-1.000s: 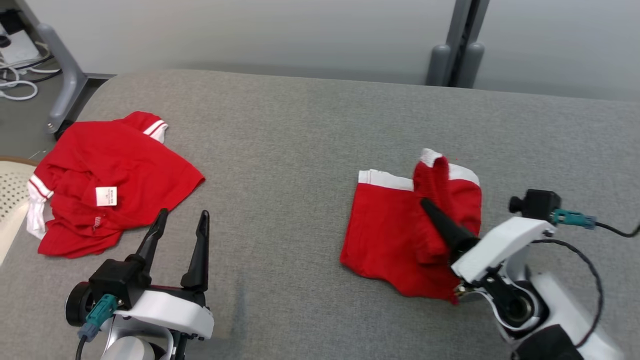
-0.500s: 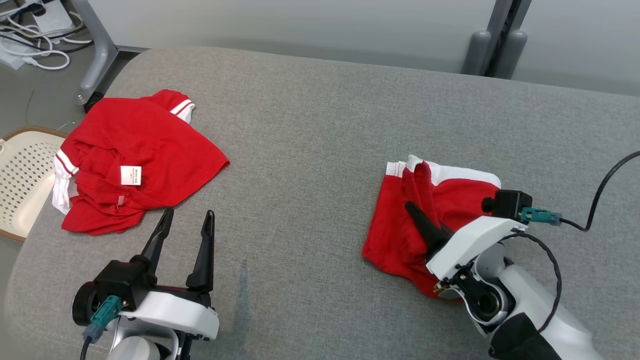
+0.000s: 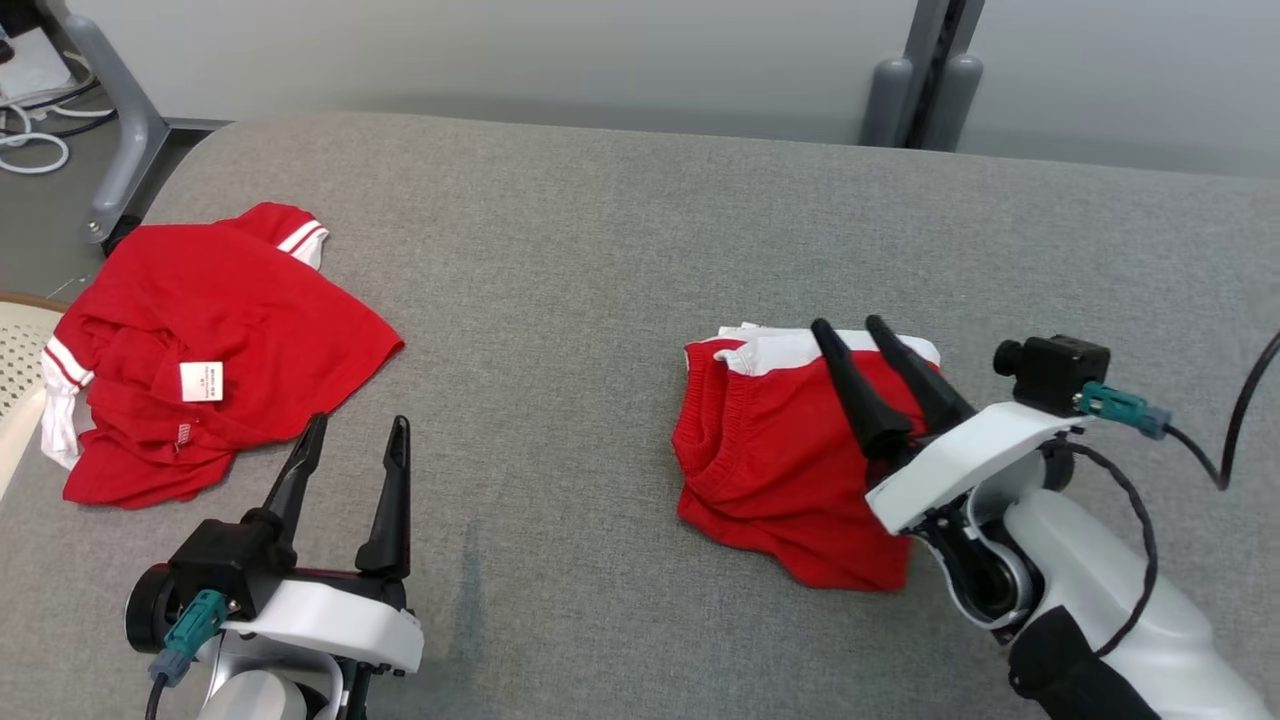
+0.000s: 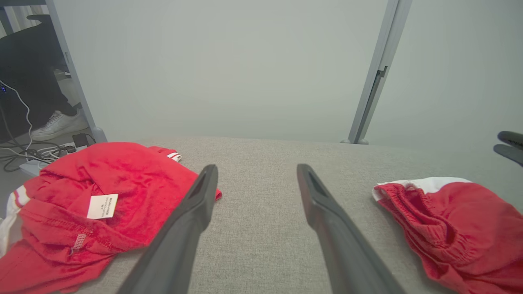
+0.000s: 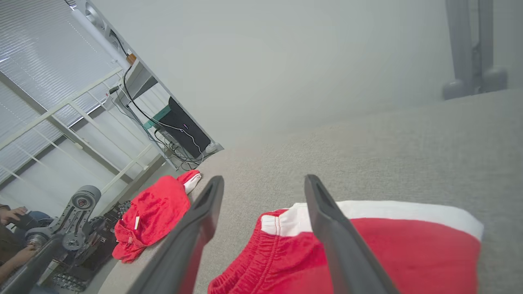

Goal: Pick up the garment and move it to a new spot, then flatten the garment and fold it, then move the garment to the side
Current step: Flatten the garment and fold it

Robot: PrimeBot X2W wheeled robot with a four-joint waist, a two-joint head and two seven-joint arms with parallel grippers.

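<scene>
The garment, a pair of red shorts (image 3: 770,460) with a white band, lies folded on the grey cushioned surface (image 3: 600,260) at the right. My right gripper (image 3: 848,325) hovers open over its right half with nothing between the fingers. The right wrist view shows the right gripper (image 5: 263,179) spread above the shorts (image 5: 408,249) and their white band. My left gripper (image 3: 359,422) rests open and empty at the lower left, well apart from the shorts. From the left wrist, the left gripper (image 4: 256,167) points between the two red garments, the shorts (image 4: 457,224) to its right.
A crumpled red shirt (image 3: 200,340) with a white label lies at the left, close to the surface's edge. A cream perforated basket (image 3: 15,370) stands beyond that edge. Grey posts (image 3: 920,90) rise behind. A person's hand (image 5: 12,214) shows far left.
My right gripper has opened and let go of the raised fold of the shorts, which now lie flat and folded. The head camera has shifted; the left gripper has not moved.
</scene>
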